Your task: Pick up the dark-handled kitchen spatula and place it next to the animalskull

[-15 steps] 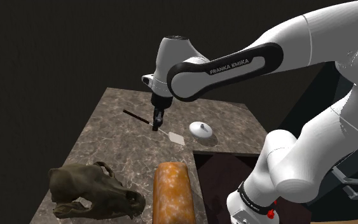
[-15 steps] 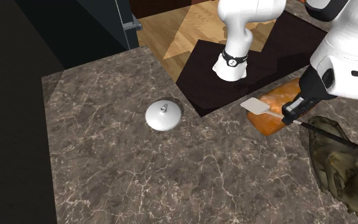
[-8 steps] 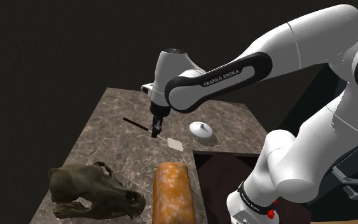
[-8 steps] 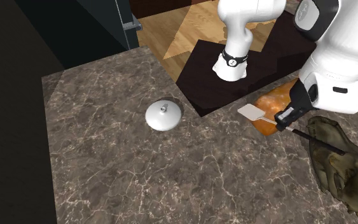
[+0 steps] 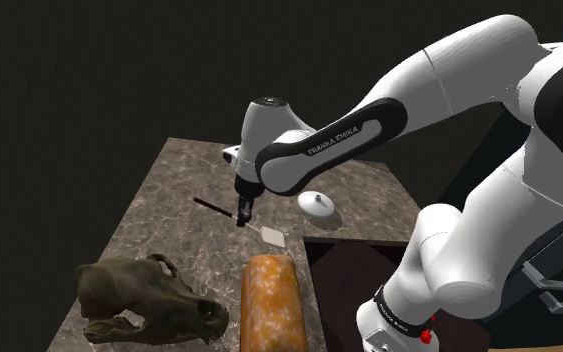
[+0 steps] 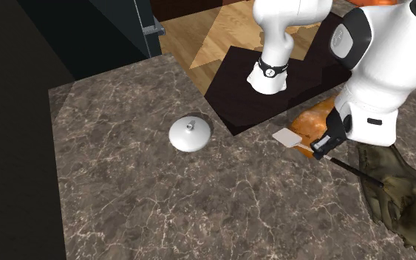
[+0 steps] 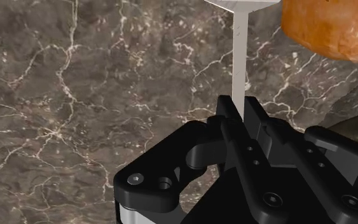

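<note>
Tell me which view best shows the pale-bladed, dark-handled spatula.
The shoulder view: the spatula shows blade and handle either side of the black gripper. The second exterior view shows the blade, the handle faintly; the wrist view, mostly the pale shank.

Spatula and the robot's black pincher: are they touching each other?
Touching. In the wrist view the gripper is shut around the spatula, its pale shaft clasped between both black fingers.

Skull [image 6: 402,196] cut off at second exterior view's right; spatula [image 7: 239,57] blade fully in frame.
</note>
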Available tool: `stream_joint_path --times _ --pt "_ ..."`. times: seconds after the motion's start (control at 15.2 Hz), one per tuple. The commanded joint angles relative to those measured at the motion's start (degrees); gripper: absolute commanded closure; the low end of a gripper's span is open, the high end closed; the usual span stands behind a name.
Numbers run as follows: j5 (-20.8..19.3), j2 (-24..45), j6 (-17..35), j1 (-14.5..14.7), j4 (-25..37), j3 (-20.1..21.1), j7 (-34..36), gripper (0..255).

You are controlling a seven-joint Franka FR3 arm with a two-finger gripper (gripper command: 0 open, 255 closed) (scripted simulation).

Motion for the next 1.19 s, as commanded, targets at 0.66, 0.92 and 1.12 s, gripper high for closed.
stream_joint_path --times 0.66,0.92,1.12 --pt "1.4 8.3 10.6 0.2 -2.3 -0.1 -1.3 255" --pt "2.2 11.4 14.0 0.3 -2.6 0.0 -1.9 255" --pt "2.8 13.9 16.5 0.3 -2.7 0.2 -2.4 255"
